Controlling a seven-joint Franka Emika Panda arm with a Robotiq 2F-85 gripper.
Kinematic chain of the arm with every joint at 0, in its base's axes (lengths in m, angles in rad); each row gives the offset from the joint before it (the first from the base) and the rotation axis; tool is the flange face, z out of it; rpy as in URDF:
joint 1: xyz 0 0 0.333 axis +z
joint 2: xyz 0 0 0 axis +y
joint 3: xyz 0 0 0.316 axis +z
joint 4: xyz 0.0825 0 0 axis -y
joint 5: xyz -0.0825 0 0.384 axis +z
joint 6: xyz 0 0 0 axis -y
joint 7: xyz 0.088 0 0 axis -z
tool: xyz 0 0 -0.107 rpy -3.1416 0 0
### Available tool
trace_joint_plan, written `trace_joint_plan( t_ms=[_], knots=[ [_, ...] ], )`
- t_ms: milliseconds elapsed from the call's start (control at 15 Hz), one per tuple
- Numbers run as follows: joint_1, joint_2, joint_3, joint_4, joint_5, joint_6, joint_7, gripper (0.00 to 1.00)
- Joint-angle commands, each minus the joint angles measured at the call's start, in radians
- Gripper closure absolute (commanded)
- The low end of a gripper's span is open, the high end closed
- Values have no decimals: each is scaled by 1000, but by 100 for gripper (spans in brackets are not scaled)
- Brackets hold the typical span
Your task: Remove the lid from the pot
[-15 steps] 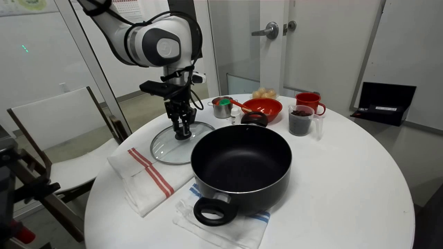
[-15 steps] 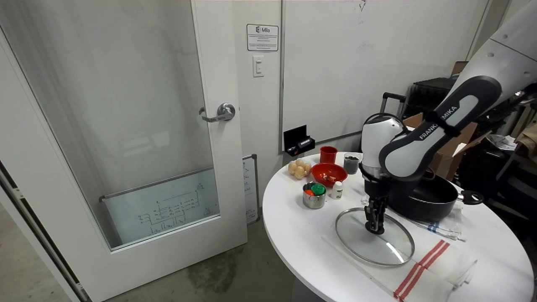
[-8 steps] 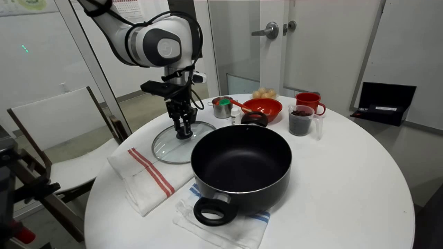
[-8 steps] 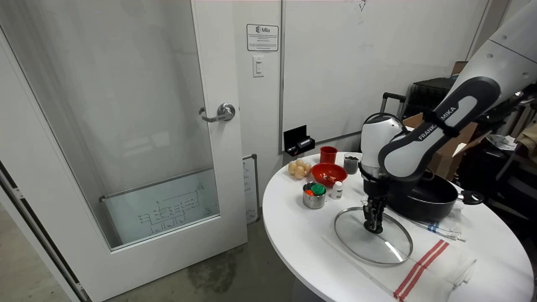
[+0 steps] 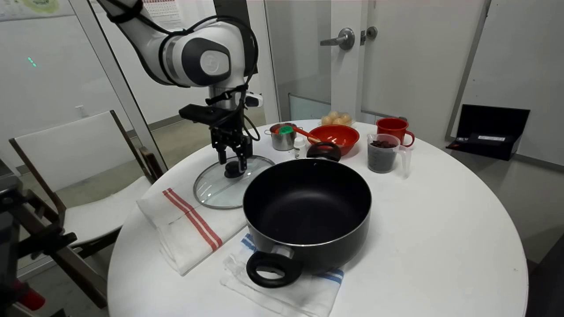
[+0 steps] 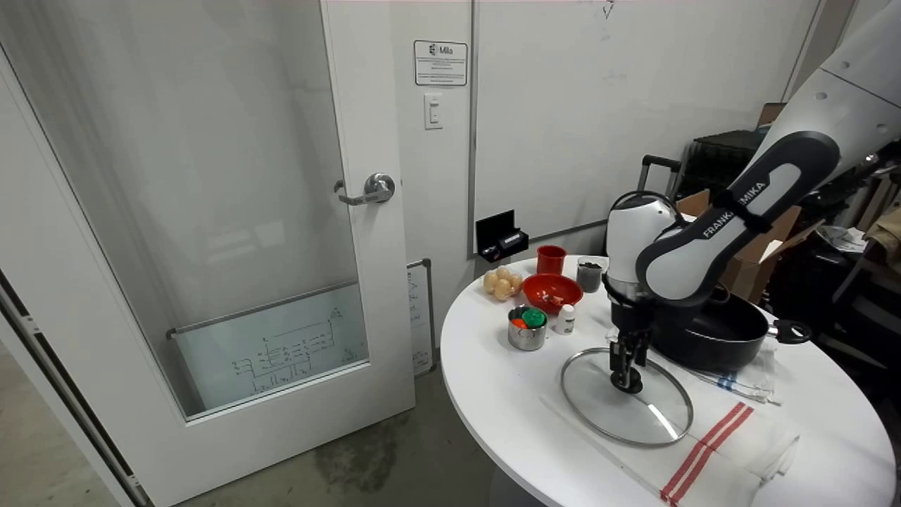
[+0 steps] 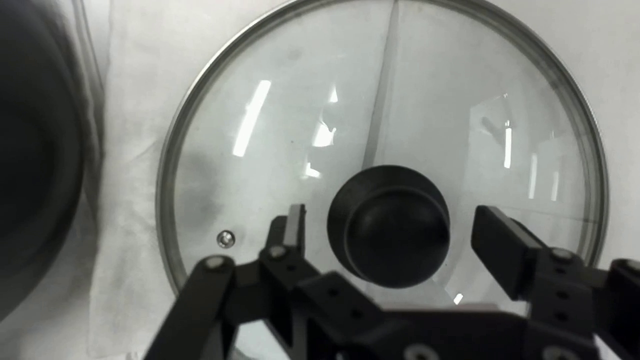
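The clear glass lid (image 5: pixel 216 189) with its metal rim lies flat, at least partly on the red-striped towel, beside the pot. Its black knob (image 7: pixel 397 240) points up. My gripper (image 7: pixel 390 220) is around this knob, fingers (image 7: pixel 500 245) spread on either side, with a visible gap to it both left and right. Both exterior views show the gripper low over the lid's middle. The large black pot (image 5: pixel 317 255) stands uncovered, its dark inside visible. In the wrist view the pot (image 7: pixel 30 165) fills the left edge.
A red-striped towel (image 5: pixel 189 237) and a blue-striped towel (image 5: pixel 286 295) lie on the round white table (image 5: pixel 440 237). Behind the pot are a small steel pot (image 5: pixel 283 140), white bottle (image 5: pixel 300 147), red bowl (image 5: pixel 335 141), measuring cup (image 5: pixel 381 158) and red mug (image 5: pixel 392 127).
The fingers have spread apart and come off the lid's knob. Before that, the lid shifted very slightly with the gripper; it now lies still. The pot has not moved.
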Motion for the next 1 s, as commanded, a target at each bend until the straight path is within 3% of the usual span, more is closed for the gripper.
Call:
trace_joint_plan(
  t_ms=[0,467,933],
  knots=[
    [13,-44,-10,-40,-9,29,18,0],
    [11,-164,6,-112,-3,45,14,0],
    [11,-334,15,-263,-4,82,14,0]
  ],
)
